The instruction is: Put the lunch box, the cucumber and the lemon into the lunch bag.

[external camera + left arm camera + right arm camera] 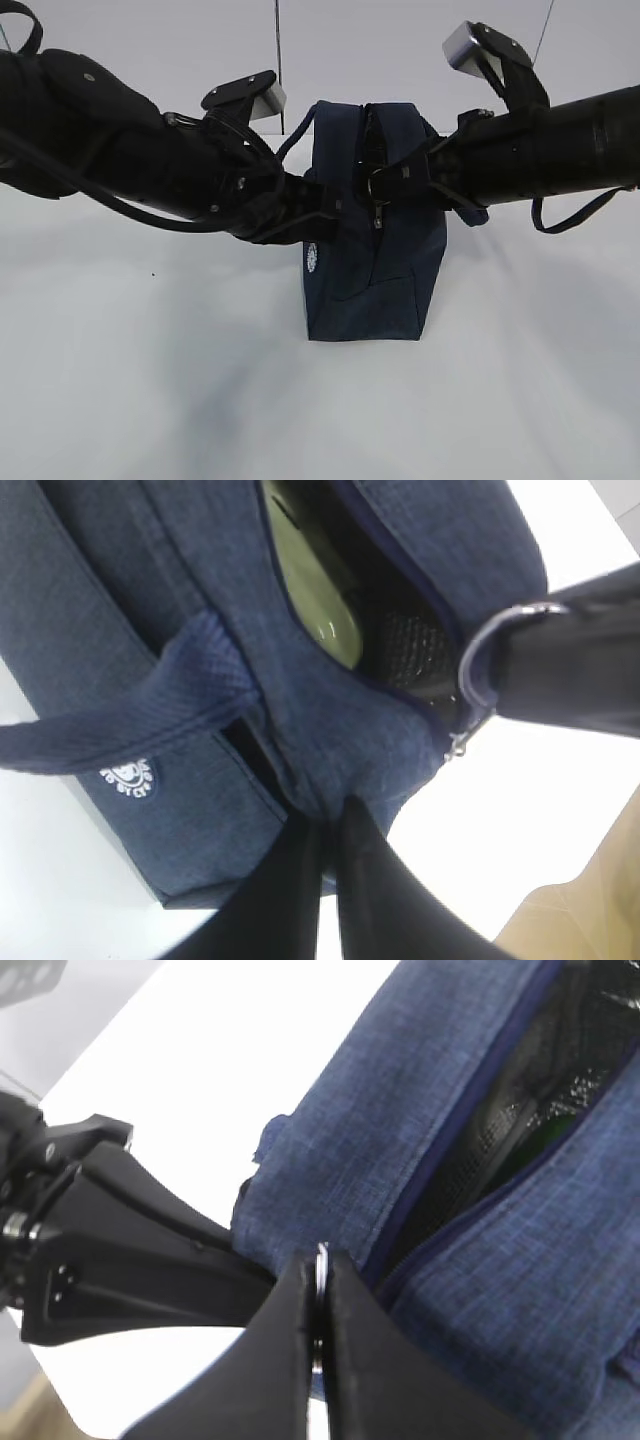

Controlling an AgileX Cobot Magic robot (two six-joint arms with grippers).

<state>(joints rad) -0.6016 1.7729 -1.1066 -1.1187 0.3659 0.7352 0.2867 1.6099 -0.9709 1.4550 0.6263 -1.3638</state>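
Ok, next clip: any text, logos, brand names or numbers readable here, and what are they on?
No text can be read with certainty.
White round logo on the side of the lunch bag: a ring of small letters under a pattern, too blurred to read in the left wrist view.
Same logo in the exterior view: too small to read.
Grippers, arms, table: no markings visible.

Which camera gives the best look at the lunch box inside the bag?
The left wrist view: the lunch box's sage-green lid shows through the lunch bag's open zipper. The right wrist view shows only dark mesh and a green glimpse; the exterior view shows none of it.
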